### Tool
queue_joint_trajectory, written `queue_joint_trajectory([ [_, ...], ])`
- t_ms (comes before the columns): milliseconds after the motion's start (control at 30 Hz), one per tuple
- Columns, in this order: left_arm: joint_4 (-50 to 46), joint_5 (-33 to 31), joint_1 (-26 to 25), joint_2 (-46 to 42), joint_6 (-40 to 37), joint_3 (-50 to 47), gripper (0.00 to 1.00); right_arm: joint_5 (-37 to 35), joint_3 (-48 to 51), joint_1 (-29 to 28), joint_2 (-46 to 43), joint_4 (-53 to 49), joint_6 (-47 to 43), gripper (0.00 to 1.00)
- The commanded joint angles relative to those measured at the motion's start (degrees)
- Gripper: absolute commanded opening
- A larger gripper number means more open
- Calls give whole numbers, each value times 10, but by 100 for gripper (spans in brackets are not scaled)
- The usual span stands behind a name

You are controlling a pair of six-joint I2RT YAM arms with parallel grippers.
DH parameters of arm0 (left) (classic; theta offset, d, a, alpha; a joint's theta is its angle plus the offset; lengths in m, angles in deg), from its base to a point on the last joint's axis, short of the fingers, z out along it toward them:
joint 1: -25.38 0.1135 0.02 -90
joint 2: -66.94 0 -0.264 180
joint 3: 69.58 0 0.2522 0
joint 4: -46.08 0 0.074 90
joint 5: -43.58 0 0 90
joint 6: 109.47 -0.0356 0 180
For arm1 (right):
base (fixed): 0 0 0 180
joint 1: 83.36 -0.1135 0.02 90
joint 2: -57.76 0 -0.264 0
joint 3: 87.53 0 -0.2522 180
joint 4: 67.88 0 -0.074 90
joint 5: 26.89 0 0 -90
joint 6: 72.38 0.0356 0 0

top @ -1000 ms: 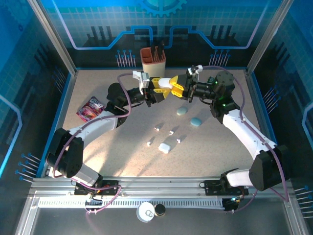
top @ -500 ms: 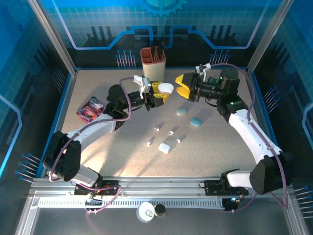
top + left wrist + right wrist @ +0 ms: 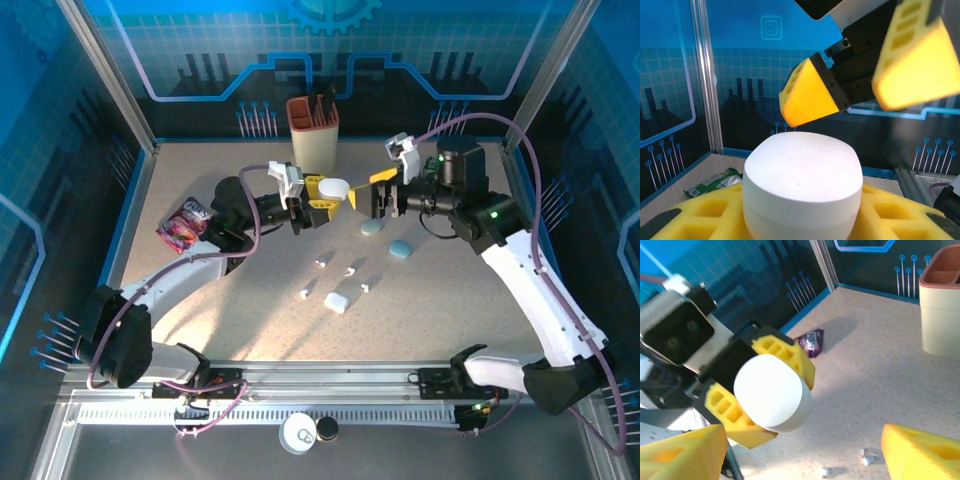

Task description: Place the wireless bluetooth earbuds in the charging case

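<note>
1. White plastic case (image 3: 337, 186) sits clamped between the yellow fingers (image 3: 316, 181) of the left gripper (image 3: 326, 194). It is held off the table (image 3: 450, 310), just above the centre of the overhead frame.
2. From the left wrist, the case (image 3: 802, 185) takes up the lower middle. A seam runs round it low on its side, and a yellow finger (image 3: 690, 217) shows at each bottom corner.
3. The right gripper (image 3: 370, 190) faces the case from the right. Its jaws are spread wide and hold nothing, and its tips are just beside the case, not touching it.
4. Four earbuds (image 3: 321, 263) (image 3: 350, 271) (image 3: 304, 294) (image 3: 366, 288) lie loose on the bare table at the centre of the overhead frame, below both grippers and apart from one another.
5. A second case (image 3: 336, 301), also white, rests between the two lowest earbuds.
6. Two blue cases (image 3: 372, 228) (image 3: 400, 248) lie right of centre, below the right gripper.
7. A brown holder (image 3: 312, 125) stands at top centre, and a snack packet (image 3: 185, 222) lies at the left.
8. The right wrist view has the gripped case (image 3: 771, 392) left of centre. Two earbuds (image 3: 867, 456) (image 3: 825, 471) lie near the bottom edge, and the holder (image 3: 940, 315) is at the upper right.
</note>
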Motion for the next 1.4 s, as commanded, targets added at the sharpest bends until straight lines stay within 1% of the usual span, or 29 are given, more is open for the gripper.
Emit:
queue_joint_trajectory([
  [0, -15, 17, -2, -19, -16, -9, 44, -69, -24, -26, 10, -47, -96, 81],
  [100, -19, 20, -2, -18, -15, -9, 44, -89, -29, -44, 15, -57, -119, 81],
  [233, -19, 23, -2, -18, -13, -8, 44, -105, -32, -54, 23, -56, -127, 81],
  [467, -57, 44, -2, -21, -37, 3, 44, -156, -16, -55, 10, -6, -89, 80],
  [667, -58, 52, -2, -23, -35, 2, 44, -154, -6, -46, 8, 13, -61, 80],
  [833, -48, 54, -2, -22, -30, -5, 44, -151, -3, -29, 10, 27, -14, 79],
  [1033, -46, 49, -1, -21, -32, -12, 44, -127, 4, -10, -2, 30, -3, 78],
  [1200, -40, 43, 0, -19, -30, -15, 44, -95, 41, 7, -39, 64, 13, 79],
  [1233, -34, 40, 3, -18, -29, -17, 44, -92, 54, 12, -50, 76, 24, 80],
  [1267, -25, 37, 5, -17, -25, -21, 44, -91, 67, 17, -61, 86, 37, 84],
  [1367, 14, 34, 16, -12, -1, -33, 44, -88, 104, 46, -79, 92, 75, 92],
])
